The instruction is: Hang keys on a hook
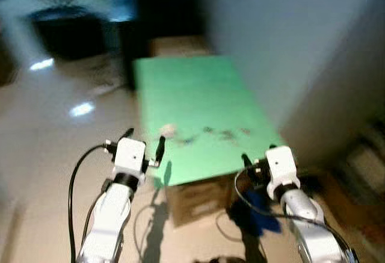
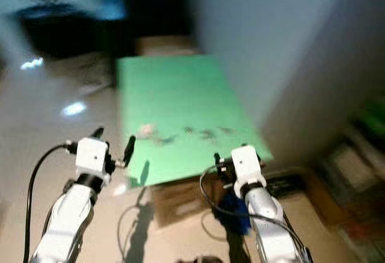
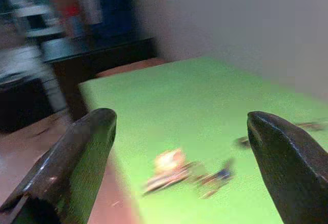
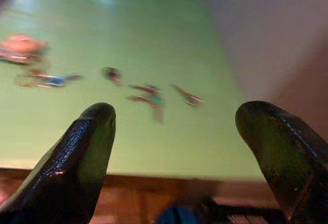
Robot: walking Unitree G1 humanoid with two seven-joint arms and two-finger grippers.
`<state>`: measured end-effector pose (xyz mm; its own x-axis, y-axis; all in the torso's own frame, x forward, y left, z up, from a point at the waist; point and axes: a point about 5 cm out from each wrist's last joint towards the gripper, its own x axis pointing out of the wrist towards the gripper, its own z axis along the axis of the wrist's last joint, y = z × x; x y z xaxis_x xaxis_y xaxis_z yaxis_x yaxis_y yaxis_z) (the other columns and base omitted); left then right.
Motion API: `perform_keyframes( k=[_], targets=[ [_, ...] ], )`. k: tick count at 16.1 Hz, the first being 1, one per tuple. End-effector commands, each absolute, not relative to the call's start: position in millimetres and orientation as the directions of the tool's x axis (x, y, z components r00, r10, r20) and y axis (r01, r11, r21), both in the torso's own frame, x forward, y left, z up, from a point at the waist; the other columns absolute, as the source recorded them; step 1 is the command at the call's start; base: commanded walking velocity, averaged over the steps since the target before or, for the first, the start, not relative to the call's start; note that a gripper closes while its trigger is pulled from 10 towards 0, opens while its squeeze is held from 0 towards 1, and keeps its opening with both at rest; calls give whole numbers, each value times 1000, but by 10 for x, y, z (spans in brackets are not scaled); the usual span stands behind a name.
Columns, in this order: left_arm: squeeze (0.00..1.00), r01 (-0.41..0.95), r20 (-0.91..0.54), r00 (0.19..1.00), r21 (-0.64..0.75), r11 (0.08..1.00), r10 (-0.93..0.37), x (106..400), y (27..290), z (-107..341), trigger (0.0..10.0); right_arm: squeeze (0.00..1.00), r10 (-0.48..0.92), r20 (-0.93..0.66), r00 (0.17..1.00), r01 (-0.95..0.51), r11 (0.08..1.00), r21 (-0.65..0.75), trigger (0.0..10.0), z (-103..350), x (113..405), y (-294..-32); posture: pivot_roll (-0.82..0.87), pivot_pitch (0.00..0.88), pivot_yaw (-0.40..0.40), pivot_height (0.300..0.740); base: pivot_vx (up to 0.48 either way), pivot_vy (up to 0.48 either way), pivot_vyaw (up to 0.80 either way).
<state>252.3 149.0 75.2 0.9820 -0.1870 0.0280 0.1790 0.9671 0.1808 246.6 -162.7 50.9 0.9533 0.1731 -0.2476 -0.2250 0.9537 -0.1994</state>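
Keys: several small bunches strewn along the near part of the green desk, within reach for picking.
Left pincer: wide open, empty, short of the desk's near corner.
Right pincer: wide open, empty, aimed at the keys.
Hook: cannot tell.

A flat, rectangular green tabletop stands beside a pale wall, its long right edge running along it. Several small keys lie in a loose row across the tabletop, nearer its front edge than its back. A blurred pale orange-and-white piece sits toward the front left corner, with small dark keys strung out toward the right edge, all blurred.
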Motion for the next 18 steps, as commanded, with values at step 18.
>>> perform_keyframes(
  k=[18],
  targets=[
    [0,144,51,987,170,975,-154,2529,1459,767,10000,0,280,-267,922,-340,915,-216,10000,477,2460,-1584,-119,47,-59,740,206,0,133]
  ],
)
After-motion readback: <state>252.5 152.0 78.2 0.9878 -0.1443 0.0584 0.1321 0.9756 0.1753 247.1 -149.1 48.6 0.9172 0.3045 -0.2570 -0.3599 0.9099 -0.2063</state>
